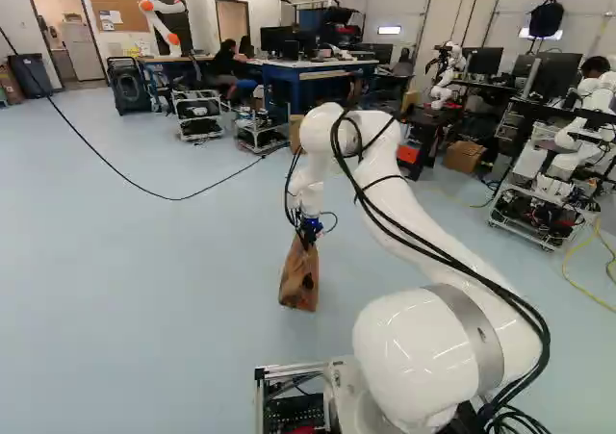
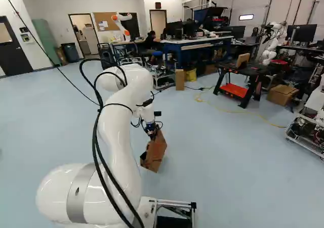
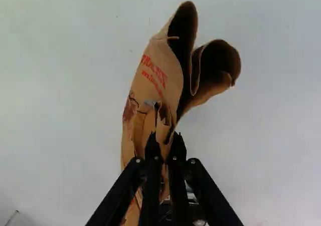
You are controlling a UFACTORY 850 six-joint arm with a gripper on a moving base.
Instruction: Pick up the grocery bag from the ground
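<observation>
Item: 1 brown paper grocery bag [image 1: 297, 278], ahead of base, below black gripper [image 1: 309, 230]. Fingers [image 3: 178, 148]: 2, closed on bag's upper part, paper pinched between them. Bag tilted in right base view, mouth agape (rim curled, red print on side). Contact with pale blue floor [image 1: 173, 261]: cannot tell. Arm [image 1: 423, 217]: 1, white, black cables along it. Beyond, toward right of right base view: 1 black table [image 2: 258, 72] with red lower shelf [image 2: 234, 90]; 1 cardboard box [image 2: 281, 95] beside it, on floor.
</observation>
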